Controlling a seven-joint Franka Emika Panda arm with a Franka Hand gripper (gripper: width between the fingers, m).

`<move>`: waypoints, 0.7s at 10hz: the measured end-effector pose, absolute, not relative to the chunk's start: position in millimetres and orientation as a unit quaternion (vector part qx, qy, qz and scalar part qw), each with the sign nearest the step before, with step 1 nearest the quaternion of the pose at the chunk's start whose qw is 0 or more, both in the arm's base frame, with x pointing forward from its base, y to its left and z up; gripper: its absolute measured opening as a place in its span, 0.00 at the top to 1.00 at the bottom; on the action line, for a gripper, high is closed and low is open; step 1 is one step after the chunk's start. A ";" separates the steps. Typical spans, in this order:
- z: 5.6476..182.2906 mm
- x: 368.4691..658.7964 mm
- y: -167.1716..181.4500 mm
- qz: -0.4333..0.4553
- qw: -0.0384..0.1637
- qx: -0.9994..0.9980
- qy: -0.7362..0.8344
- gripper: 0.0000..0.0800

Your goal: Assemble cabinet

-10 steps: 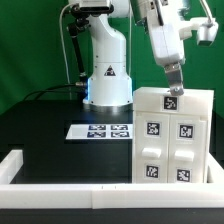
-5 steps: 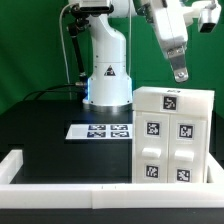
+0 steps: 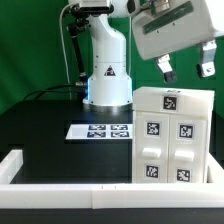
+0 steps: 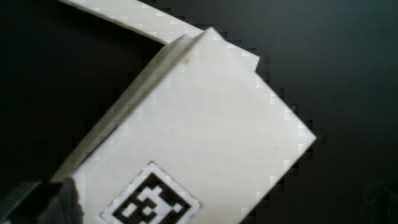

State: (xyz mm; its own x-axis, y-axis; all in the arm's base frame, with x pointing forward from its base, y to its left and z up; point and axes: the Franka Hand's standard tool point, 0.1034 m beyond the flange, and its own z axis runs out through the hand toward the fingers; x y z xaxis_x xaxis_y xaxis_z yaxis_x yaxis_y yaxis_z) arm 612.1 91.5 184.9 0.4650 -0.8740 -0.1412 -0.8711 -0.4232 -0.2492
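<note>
A long white border rail [image 3: 60, 171] runs along the near edge of the black table [image 3: 45, 125], and just behind it, on the exterior view's right, stands the cabinet [image 3: 171, 138] (a blocky white box with square tags on its front and top). Farther back the marker board [image 3: 99, 131] lies flat before the arm's base. Above the cabinet hangs the gripper [image 3: 186, 68], its jaws spread and holding nothing.

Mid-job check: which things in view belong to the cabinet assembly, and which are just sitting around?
Belongs to the job:
- cabinet, white tagged panels, standing on the table
- tool, above the cabinet, fingers apart, holding nothing

Just there:
- marker board, flat on the table
- white border rail at the table's front edge
</note>
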 end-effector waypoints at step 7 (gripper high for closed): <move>179.9 616.1 92.5 -0.039 0.091 -0.982 0.164 0.00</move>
State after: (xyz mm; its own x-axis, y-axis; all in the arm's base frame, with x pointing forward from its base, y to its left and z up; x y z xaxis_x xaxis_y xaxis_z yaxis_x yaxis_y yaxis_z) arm 616.1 92.5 179.9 0.9434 -0.3284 0.0458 -0.3144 -0.9298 -0.1913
